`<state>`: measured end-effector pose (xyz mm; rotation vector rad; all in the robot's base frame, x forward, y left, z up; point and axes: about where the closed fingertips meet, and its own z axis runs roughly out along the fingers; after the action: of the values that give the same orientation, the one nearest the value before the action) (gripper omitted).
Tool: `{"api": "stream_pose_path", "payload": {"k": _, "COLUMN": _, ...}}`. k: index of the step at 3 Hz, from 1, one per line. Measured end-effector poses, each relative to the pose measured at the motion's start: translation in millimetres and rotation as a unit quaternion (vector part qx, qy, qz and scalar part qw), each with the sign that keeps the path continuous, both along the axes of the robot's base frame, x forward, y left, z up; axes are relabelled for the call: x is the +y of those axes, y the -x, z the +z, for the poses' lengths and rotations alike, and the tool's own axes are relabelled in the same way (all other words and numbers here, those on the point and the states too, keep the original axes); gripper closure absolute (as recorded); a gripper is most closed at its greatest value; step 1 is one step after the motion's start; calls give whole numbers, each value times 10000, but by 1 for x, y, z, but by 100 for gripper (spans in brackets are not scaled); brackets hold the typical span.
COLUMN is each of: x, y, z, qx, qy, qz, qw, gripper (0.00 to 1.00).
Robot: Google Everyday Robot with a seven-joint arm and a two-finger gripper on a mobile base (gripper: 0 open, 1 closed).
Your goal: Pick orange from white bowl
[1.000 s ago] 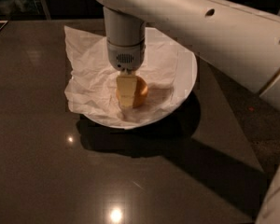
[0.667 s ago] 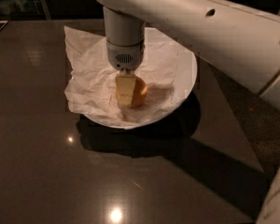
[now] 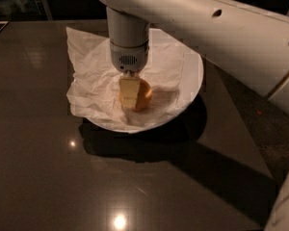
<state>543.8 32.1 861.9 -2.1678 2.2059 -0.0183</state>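
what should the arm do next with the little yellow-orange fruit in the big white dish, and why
Probably a short, straight lift. The gripper is down at the small yellow-orange orange, which sits on crumpled white paper inside the wide glossy white bowl. If the grip is set, rise slowly and watch that the paper stays behind.

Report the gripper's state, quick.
Gripper: lowered into the white bowl, right against the orange. Whether it is open, closed or already gripping the orange cannot be told.
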Motion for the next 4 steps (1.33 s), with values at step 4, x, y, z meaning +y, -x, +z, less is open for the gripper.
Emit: {"api": "stream_pose_path", "payload": {"k": 4, "x": -29, "y": 85, "z": 115, "qx": -1288, "qy": -1151, "qz": 614, "qw": 9830, "gripper": 100}}
